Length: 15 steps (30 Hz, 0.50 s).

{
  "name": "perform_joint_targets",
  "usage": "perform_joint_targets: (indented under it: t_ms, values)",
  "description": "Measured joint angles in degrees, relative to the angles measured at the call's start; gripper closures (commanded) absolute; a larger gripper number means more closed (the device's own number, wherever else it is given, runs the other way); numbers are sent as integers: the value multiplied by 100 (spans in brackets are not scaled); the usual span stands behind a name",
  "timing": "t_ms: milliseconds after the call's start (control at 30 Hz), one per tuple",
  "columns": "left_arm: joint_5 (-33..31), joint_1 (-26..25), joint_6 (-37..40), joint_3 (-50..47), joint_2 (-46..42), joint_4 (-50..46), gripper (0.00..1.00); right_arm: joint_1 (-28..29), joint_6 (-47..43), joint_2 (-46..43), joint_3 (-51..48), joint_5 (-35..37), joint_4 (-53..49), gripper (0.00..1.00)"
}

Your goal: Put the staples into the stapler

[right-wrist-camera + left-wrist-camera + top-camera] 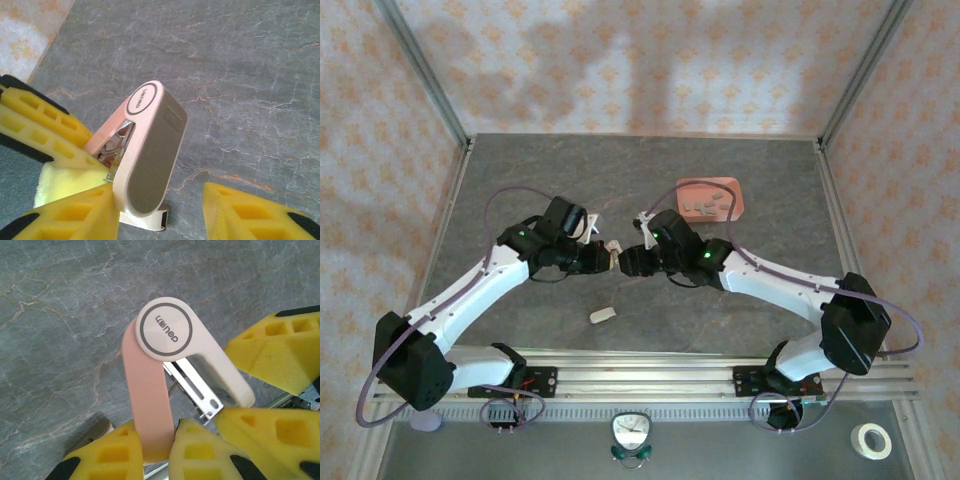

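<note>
The stapler (165,332) hangs open above the table, with a cream top, a pink base arm (145,400) and a bare metal magazine (195,390). My left gripper (160,432) is shut on the pink base arm. My right gripper (160,200) stands open around the cream top (150,165): its left finger touches the top, and a gap shows on the other side. In the top view both grippers meet mid-table at the stapler (613,250). The staples (708,207) lie as small grey strips in the salmon-pink tray (735,190) at the back right.
A small white piece (603,315) lies on the grey table in front of the grippers. A tape roll (870,440) and a small clock (631,432) sit beyond the front rail. Patterned walls close in the sides and back.
</note>
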Motion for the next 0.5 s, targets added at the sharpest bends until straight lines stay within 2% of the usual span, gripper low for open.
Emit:
perform_joint_targets:
  t_ms: [100,267,500]
  values:
    - [-13,35,7,31,2,-109,89,-280,173,0,-59,55,50,58]
    - [350,15,52,31,2,-188,89,-863,431,267,-201,267,256,59]
    - [693,15,68,31,17,-192,88,-868,538,671,-203,125,610,55]
